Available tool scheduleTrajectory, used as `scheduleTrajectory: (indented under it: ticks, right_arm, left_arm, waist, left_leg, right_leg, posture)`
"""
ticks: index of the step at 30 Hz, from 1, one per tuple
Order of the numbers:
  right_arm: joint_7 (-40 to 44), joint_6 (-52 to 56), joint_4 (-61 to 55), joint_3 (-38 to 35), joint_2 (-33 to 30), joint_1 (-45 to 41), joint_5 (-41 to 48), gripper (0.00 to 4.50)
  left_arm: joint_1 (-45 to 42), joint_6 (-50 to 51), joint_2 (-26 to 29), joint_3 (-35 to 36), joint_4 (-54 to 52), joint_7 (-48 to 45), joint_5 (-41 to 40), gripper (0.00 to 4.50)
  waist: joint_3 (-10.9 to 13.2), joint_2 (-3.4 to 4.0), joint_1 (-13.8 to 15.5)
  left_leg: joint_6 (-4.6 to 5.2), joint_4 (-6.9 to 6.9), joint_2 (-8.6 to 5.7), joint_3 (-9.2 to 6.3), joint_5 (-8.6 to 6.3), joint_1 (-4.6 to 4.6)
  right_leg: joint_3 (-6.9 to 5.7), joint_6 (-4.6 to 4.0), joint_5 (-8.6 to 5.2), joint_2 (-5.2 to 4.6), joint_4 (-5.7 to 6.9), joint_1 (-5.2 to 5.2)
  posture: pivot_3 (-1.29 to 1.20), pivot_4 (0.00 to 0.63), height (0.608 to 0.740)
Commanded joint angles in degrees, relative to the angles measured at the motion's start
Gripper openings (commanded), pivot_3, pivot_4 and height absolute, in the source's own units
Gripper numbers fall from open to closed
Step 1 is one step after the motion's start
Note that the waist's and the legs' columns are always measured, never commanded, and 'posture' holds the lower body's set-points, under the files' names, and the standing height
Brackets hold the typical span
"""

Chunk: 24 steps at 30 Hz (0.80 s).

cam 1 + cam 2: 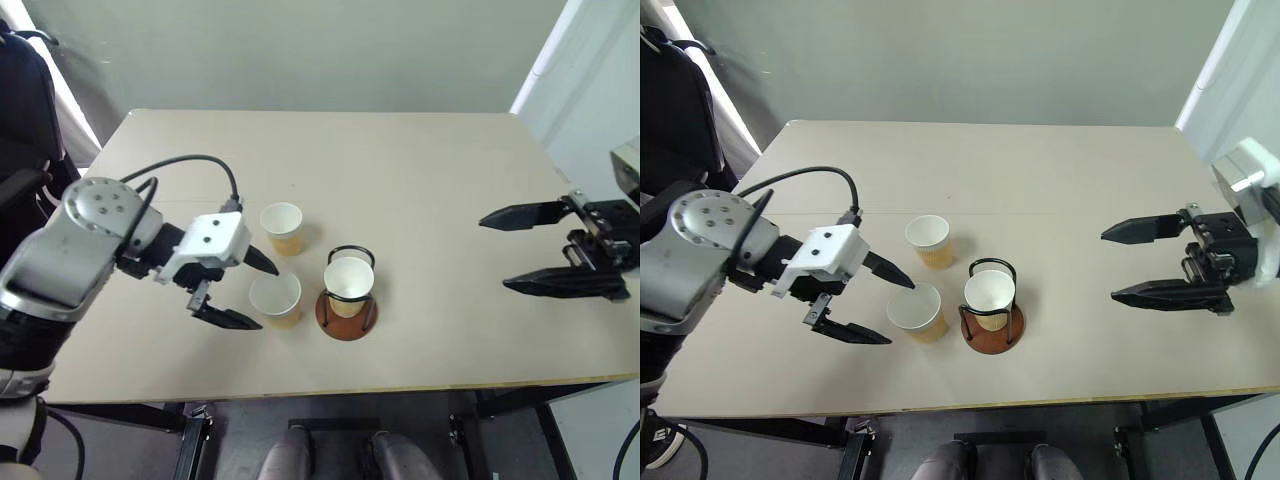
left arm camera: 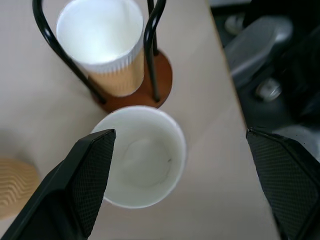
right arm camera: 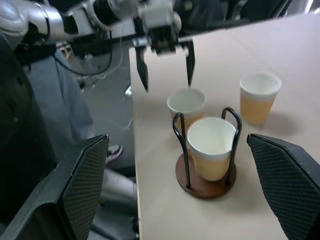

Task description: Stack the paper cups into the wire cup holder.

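Note:
The wire cup holder point(image 1: 346, 319) stands near the table's front edge, and one paper cup point(image 1: 348, 277) sits upright inside its black loops. A second paper cup point(image 1: 275, 298) stands just left of the holder. My left gripper point(image 1: 267, 297) is open, its two black fingers straddling this cup's left side without touching it; the left wrist view looks down into the same cup point(image 2: 142, 155). A third paper cup point(image 1: 281, 226) stands behind them. My right gripper point(image 1: 494, 254) hangs open and empty well to the right of the holder, above the table.
The beige table point(image 1: 420, 160) has wide bare room behind and to the right of the cups. Its front edge point(image 1: 400, 388) runs close to the holder. A dark chair point(image 1: 25, 110) stands off the table's left corner.

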Motion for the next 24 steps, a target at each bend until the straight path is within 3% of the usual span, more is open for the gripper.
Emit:
scheduleTrajectory:
  ticks: [1, 5, 8, 11, 17, 24]
  right_arm:
    - [-3.1, -0.1, -3.0, -4.1, -0.5, 2.5, 2.9, 4.48]
    - [-5.2, -1.5, -3.4, -3.9, -1.1, 4.3, 2.8, 4.48]
    - [-6.2, -2.1, -3.6, -3.5, -1.3, 4.2, 3.0, 4.50]
    - [-7.1, -2.3, -3.9, -3.2, -1.8, 3.9, 3.7, 4.50]
    - [-8.4, -3.2, -4.4, -2.6, -2.6, 3.5, 4.3, 4.50]
    - [-9.0, -4.6, -4.1, -1.5, -3.2, 3.2, 4.1, 4.50]
  left_arm:
    - [-1.6, -2.9, 1.5, -2.0, -0.1, -2.5, 1.3, 4.50]
    - [-2.9, -6.3, 1.0, -4.8, 1.9, -2.5, 4.6, 4.50]
    - [-2.7, -8.7, -0.2, -6.3, 3.7, -2.3, 8.2, 3.62]
    - [-2.3, -12.6, -2.3, -7.4, 6.2, -1.5, 12.5, 2.49]
    - [-2.1, -14.2, -6.9, -6.2, 8.7, -0.4, 13.8, 0.15]
    - [-3.4, -13.6, -7.1, -3.6, 8.5, -1.6, 11.3, 0.07]
  waist:
    - [0.0, 0.01, 0.0]
    - [0.0, 0.03, 0.0]
    - [0.0, 0.05, 0.0]
    - [0.0, 0.05, 0.0]
    - [0.0, 0.05, 0.3]
    - [0.0, 0.05, 0.3]
  left_leg:
    - [0.03, 0.10, 0.00, 0.00, -0.02, 0.00]
    - [0.16, 0.39, 0.00, -0.03, -0.05, 0.01]
    - [0.27, 0.65, 0.00, -0.06, -0.07, 0.01]
    - [0.33, 0.76, -0.02, -0.10, -0.11, -0.01]
    - [0.41, 0.78, -0.04, -0.10, -0.17, -0.08]
    - [0.41, 0.78, -0.03, -0.09, -0.19, -0.09]
  right_leg:
    - [0.01, 0.04, 0.03, 0.01, 0.01, 0.00]
    - [0.04, 0.19, 0.13, 0.03, 0.02, 0.14]
    - [0.04, 0.24, 0.19, 0.03, 0.02, 0.24]
    - [0.04, 0.27, 0.21, 0.03, 0.02, 0.29]
    - [0.03, 0.29, 0.21, 0.03, -0.02, 0.26]
    - [0.04, 0.34, 0.19, 0.05, -0.04, 0.26]
  posture:
    - [0.00, 0.150, 0.740]
    - [0.00, 0.150, 0.740]
    - [0.00, 0.150, 0.740]
    - [0.00, 0.150, 0.740]
    - [0.00, 0.150, 0.740]
    - [0.00, 0.150, 0.740]
